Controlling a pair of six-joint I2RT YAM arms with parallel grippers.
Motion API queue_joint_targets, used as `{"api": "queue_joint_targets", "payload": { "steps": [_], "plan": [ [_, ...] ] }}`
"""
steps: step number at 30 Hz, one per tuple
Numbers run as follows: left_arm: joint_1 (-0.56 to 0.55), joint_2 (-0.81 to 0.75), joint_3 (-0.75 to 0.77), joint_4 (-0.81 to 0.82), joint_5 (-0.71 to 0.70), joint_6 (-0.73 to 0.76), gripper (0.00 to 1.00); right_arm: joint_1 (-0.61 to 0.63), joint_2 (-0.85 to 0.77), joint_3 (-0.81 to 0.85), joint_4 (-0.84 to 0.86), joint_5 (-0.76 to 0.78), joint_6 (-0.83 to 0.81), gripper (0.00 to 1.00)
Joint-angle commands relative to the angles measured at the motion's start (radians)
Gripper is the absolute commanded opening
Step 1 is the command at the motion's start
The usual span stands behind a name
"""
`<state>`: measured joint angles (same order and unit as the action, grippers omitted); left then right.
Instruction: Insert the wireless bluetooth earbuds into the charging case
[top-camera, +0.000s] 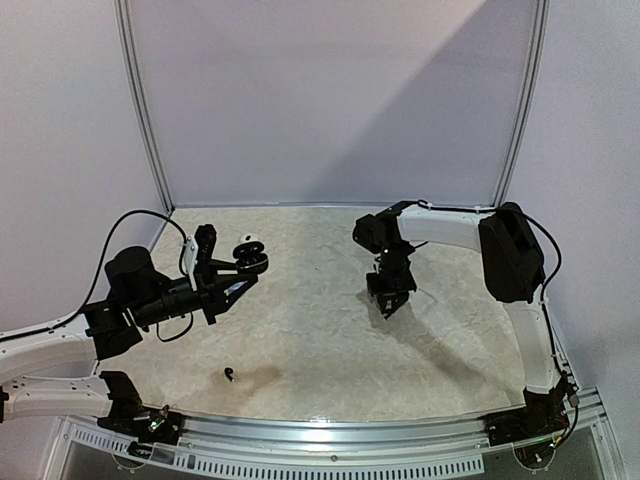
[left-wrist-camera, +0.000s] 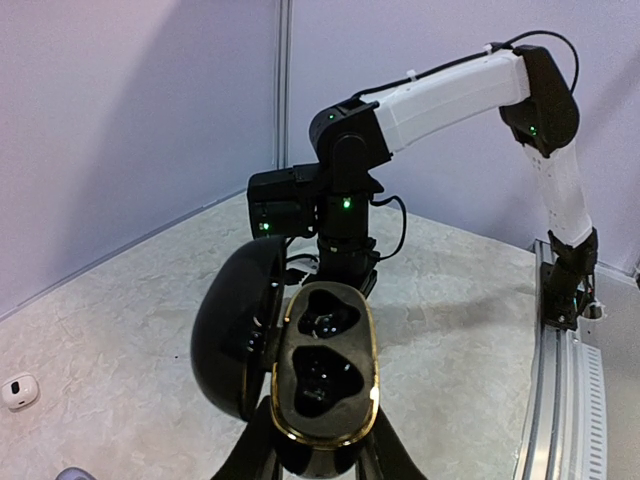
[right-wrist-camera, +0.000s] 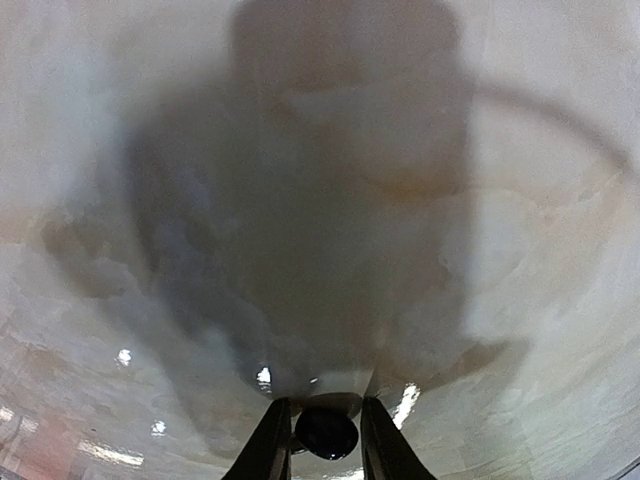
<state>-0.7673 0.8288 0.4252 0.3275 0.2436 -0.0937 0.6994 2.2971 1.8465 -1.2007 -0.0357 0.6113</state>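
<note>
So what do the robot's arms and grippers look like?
The left arm and right arm have white links between black joints, with black cables looping alongside. Green lights glow on the right arm's joints. The left gripper and right gripper each have two black fingers.

The glossy black oval charging case (left-wrist-camera: 325, 375) has a gold rim; beneath it, the marbled tabletop (top-camera: 320, 340) is beige.

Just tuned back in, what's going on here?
The left gripper holds the open black charging case up off the table, lid swung aside. The right gripper is down at the table, fingers either side of a small dark rounded thing, likely an earbud; whether it grips yet I cannot tell. One black earbud lies loose near the left arm's base.
</note>
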Motion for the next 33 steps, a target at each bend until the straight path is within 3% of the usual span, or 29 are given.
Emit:
{"api": "queue_joint_targets", "payload": {
  "steps": [1, 10, 20, 28, 33],
  "plan": [
    [0.016, -0.010, -0.022, 0.018, 0.008, 0.013, 0.00, 0.008, 0.033, 0.019, -0.050, 0.026, 0.020, 0.24],
    [0.016, -0.012, -0.022, 0.016, 0.008, 0.017, 0.00, 0.008, 0.038, 0.019, -0.027, 0.024, 0.021, 0.21],
    [0.016, -0.012, -0.023, 0.016, 0.011, 0.017, 0.00, 0.008, 0.063, 0.039, -0.034, 0.031, 0.010, 0.26],
    [0.016, -0.011, -0.024, 0.015, 0.011, 0.018, 0.00, 0.008, 0.063, 0.045, -0.029, 0.030, 0.000, 0.21],
    [0.016, -0.010, -0.022, 0.016, 0.008, 0.023, 0.00, 0.010, 0.055, 0.062, -0.013, 0.083, -0.056, 0.11]
  ]
}}
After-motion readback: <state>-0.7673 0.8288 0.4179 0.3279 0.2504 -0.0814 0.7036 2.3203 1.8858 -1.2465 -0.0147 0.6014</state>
